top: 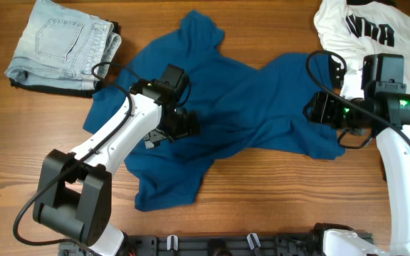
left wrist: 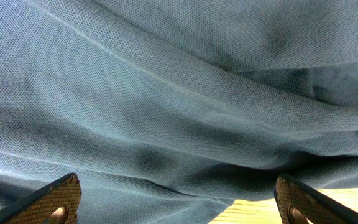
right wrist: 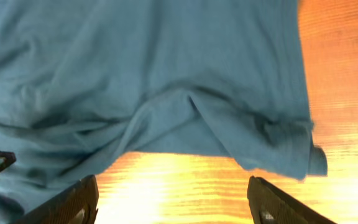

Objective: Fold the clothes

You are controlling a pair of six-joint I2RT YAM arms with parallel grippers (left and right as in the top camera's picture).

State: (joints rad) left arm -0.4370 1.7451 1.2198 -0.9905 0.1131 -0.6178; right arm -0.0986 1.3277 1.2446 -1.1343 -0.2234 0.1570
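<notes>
The large dark-blue short-sleeved shirt (top: 240, 107) lies crumpled across the middle of the wooden table. My left gripper (top: 180, 124) hovers over its left-centre part, jaws wide open; in the left wrist view (left wrist: 176, 208) blue fabric (left wrist: 166, 93) fills the frame between the two fingertips. My right gripper (top: 319, 108) is at the shirt's right edge, open and empty; the right wrist view (right wrist: 169, 202) shows bare wood between the jaws and the shirt's hem (right wrist: 166, 93) just ahead. A white shirt with black lettering (top: 376, 32) lies at the far right corner.
Folded light-blue denim (top: 62, 43) sits at the far left on a black piece (top: 55, 89). A black rail (top: 226, 245) runs along the table's front edge. The right arm's cable (top: 319, 71) loops over the shirt's right side.
</notes>
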